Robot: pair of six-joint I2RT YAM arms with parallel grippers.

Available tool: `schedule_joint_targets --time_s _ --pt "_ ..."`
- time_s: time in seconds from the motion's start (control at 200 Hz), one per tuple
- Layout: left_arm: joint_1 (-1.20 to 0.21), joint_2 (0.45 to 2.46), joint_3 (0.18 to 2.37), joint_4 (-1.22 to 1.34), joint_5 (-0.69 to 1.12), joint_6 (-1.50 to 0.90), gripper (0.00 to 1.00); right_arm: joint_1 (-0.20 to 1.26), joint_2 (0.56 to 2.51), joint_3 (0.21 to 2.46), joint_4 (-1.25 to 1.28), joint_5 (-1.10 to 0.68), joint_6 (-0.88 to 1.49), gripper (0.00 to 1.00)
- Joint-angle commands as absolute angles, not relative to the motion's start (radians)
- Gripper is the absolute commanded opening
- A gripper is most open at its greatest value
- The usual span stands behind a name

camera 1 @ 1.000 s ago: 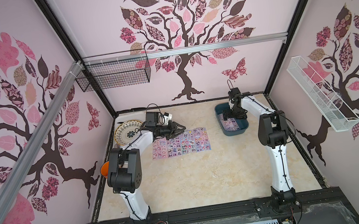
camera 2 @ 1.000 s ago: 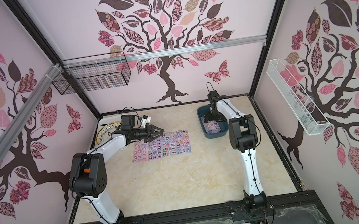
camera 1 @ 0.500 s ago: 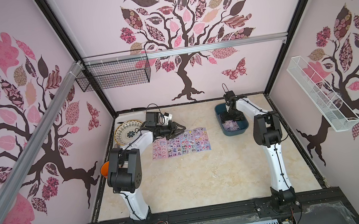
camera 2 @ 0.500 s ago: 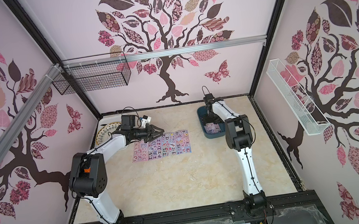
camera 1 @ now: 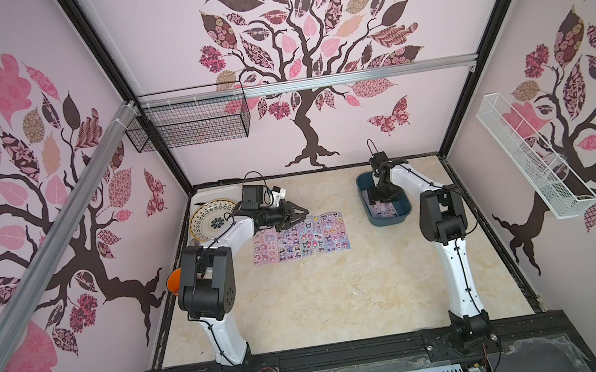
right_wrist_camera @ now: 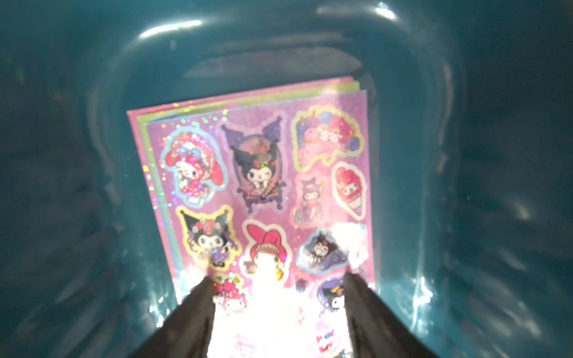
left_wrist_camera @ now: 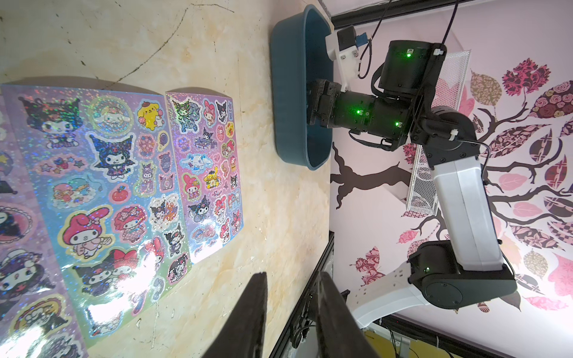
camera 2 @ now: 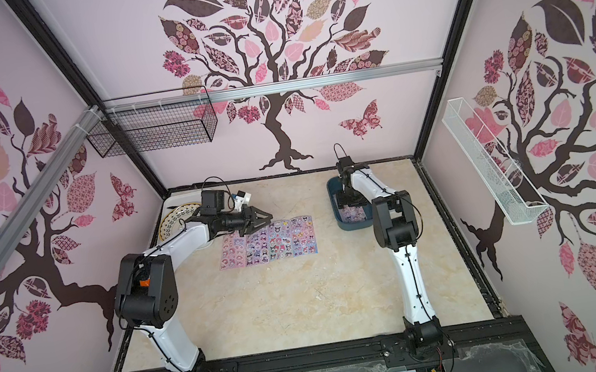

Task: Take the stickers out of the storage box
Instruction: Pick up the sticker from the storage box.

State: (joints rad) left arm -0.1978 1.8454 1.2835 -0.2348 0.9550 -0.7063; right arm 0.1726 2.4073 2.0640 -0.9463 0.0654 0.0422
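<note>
The left gripper [camera 1: 303,214] hovers empty, jaws apart, near the far left corner of four glossy, glittery rectangular stickers [camera 1: 299,238]. They lie flat in a row on the beige marbled table [camera 1: 323,301], with pink tree-decal walls around. To the right, the smooth teal storage box [camera 1: 391,220] holds a stack [right_wrist_camera: 263,173]. The right gripper [right_wrist_camera: 279,282] is spread open, tips down at its top sheet.

Both top views look down from high above the front edge, taking in the whole table [camera 1: 323,301]. The left wrist view skims low across it toward the box [left_wrist_camera: 288,93] — the right wrist view peers close inside, at stickers [right_wrist_camera: 263,186].
</note>
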Motion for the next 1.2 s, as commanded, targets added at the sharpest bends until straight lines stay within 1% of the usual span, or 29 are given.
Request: schedule_joint_targets --time_s 0.0,0.08,0.17,0.38,0.495,1.02,1.195 --pt "-0.200 1.860 1.305 -0.242 0.971 -0.689 0.33 0.166 2.373 2.004 -0.911 0.055 0.054 0.56" --pt "-0.200 1.858 1.305 -0.242 0.971 -0.687 0.33 0.160 2.355 1.992 -0.899 0.038 0.062 0.47" --pt "-0.199 1.859 1.305 -0.242 0.971 -0.688 0.33 0.152 2.348 1.992 -0.896 0.020 0.069 0.41" --pt "-0.200 1.860 1.305 -0.242 0.971 -0.686 0.33 0.148 2.313 1.983 -0.888 -0.006 0.082 0.37" --pt "-0.201 1.861 1.305 -0.242 0.970 -0.687 0.33 0.144 2.274 1.965 -0.880 -0.025 0.096 0.28" --pt "-0.201 1.859 1.304 -0.242 0.971 -0.687 0.33 0.131 2.117 1.893 -0.856 -0.096 0.133 0.25" --pt "-0.206 1.860 1.301 -0.242 0.970 -0.686 0.33 0.131 2.074 1.831 -0.824 -0.133 0.152 0.25"
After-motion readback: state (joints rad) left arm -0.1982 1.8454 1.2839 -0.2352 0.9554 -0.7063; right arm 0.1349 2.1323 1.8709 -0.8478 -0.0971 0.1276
